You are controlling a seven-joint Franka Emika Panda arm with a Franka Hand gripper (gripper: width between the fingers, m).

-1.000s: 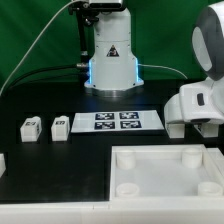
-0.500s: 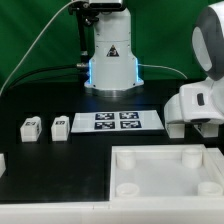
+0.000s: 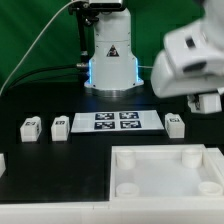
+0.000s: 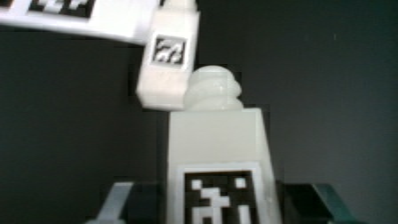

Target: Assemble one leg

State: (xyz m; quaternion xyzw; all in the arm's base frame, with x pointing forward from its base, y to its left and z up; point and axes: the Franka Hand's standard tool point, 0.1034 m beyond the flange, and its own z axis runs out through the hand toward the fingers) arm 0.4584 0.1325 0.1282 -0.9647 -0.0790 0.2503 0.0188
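My gripper [image 3: 205,101] hangs above the table at the exterior view's right, blurred. In the wrist view my gripper [image 4: 217,205] is shut on a leg [image 4: 217,150], a white post with a tag facing the camera and a round peg at its far end. The dark fingers [image 4: 125,200] stand on both sides of it. In the exterior view this leg hangs below the hand. A second leg [image 3: 175,123] lies on the table below the gripper, by the end of the marker board [image 3: 117,121]. It also shows in the wrist view [image 4: 169,65].
Two more legs [image 3: 30,126] [image 3: 60,126] lie at the exterior view's left of the marker board. The large white square tray piece [image 3: 165,170] with round corner sockets fills the front right. The arm's base [image 3: 112,60] stands behind the board.
The arm has risen and swung towards the exterior view's left. It uncovered the leg lying by the marker board's end, which the hand hid before.
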